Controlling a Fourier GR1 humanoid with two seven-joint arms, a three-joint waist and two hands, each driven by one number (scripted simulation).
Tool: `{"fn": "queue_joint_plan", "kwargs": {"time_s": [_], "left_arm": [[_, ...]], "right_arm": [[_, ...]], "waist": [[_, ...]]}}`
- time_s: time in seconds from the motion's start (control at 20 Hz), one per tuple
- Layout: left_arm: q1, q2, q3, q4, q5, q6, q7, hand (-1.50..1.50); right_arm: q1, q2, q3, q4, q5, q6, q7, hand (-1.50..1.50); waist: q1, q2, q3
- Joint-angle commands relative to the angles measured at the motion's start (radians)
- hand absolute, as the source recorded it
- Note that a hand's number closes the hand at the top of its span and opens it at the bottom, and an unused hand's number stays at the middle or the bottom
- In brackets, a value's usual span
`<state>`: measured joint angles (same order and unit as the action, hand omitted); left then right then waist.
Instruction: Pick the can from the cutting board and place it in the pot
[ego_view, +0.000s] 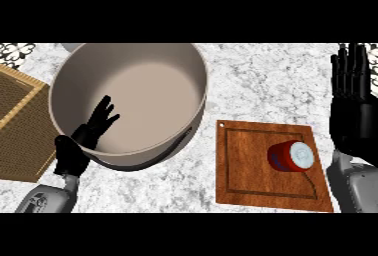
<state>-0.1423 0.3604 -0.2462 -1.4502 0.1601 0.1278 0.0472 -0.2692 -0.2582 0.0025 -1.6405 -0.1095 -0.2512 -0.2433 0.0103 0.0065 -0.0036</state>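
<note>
1. I see the can (291, 156) standing upright on the cutting board (251, 185), toward the board's right edge – red body, pale end facing up. Nothing touches it, so by my reading the pick has not begun.

2. My right hand (353, 107) stands at the view's right edge, fingers straight and spread upward, holding nothing. It is just beside the board's right side and nearest the can, which makes it the sensible hand for the grasp.

3. My left hand (96, 124) shows over the near-left rim of the pot (193, 75), fingers relaxed and open, reaching slightly inside the bowl. I cannot tell whether it touches the rim; it may be placed there to steady the pot.

4. The pot sits left of the board, mouth up and nothing in it – a wide target close enough for a short carry.

5. A woven mat (18, 125) lies at the worktop's (258, 85) left edge, partly under the pot, clear of the route.

6. Since the can stands upright, I judge it could tip if nudged before the fingers close.
</note>
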Motion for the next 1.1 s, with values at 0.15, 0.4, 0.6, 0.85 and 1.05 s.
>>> {"fn": "queue_joint_plan", "kwargs": {"time_s": [0.15,0.4,0.6,0.85,1.05], "left_arm": [[0.007,0.119,0.116,0.054,-0.083,0.1,0.079,0.0],[0.093,0.146,0.172,0.099,-0.025,0.124,0.15,0.0],[0.091,0.154,0.144,0.048,-0.045,0.163,0.239,0.0],[0.077,0.177,0.162,0.042,-0.033,0.161,0.259,0.0],[0.106,0.159,0.139,0.034,-0.034,0.165,0.231,0.0]], "right_arm": [[0.065,-0.034,0.104,0.041,-0.006,0.143,0.086,1.5],[0.141,-0.057,-0.028,0.042,0.25,-0.209,0.034,-1.5],[0.284,0.021,0.099,-0.012,0.35,-0.257,-0.084,-1.5],[0.395,-0.041,0.157,-0.135,0.445,-0.243,-0.008,-1.5],[0.459,-0.188,0.128,-0.193,0.559,-0.175,0.19,-1.5]], "waist": [[0.002,-0.004,0.005],[-0.036,-0.007,0.005],[-0.024,-0.011,0.006],[-0.032,-0.012,0.003],[-0.038,-0.012,-0.002]]}}
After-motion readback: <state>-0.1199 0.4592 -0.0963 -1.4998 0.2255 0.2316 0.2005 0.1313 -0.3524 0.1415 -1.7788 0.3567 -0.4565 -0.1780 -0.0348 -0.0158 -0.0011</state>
